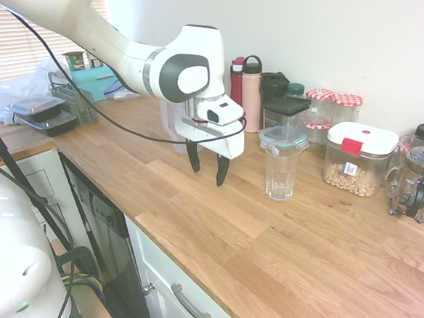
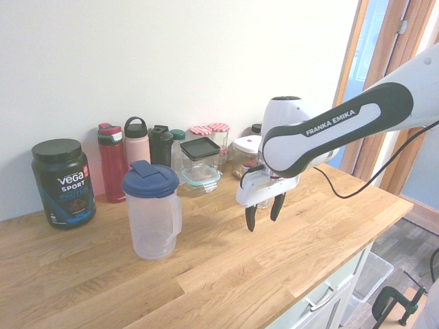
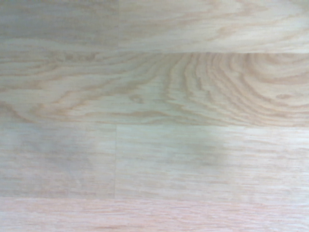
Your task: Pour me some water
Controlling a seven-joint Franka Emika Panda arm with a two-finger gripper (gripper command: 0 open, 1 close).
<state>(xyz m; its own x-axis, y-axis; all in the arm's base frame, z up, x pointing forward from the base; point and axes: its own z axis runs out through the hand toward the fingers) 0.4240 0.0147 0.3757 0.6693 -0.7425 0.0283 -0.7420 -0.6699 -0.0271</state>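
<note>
A clear plastic pitcher [image 2: 151, 218] with a blue lid [image 2: 149, 179] stands upright on the wooden counter [image 2: 206, 274], left of my gripper in the second exterior view. In the first exterior view my arm mostly hides it. An empty tall drinking glass [image 1: 280, 172] stands to the right of my gripper [image 1: 208, 170]. My gripper [image 2: 263, 218] hangs open just above the counter between the pitcher and the glass, fingers pointing down, holding nothing. The wrist view shows only bare wood [image 3: 154, 116].
Along the wall stand a black protein tub [image 2: 62, 184], a red bottle [image 2: 112, 162], a pink bottle [image 2: 137, 142], a dark bottle [image 2: 161, 145], lidded jars [image 1: 333, 105], a nut container [image 1: 357, 158] and a French press [image 1: 417, 181]. Plastic tubs [image 1: 41, 113] sit at the far left.
</note>
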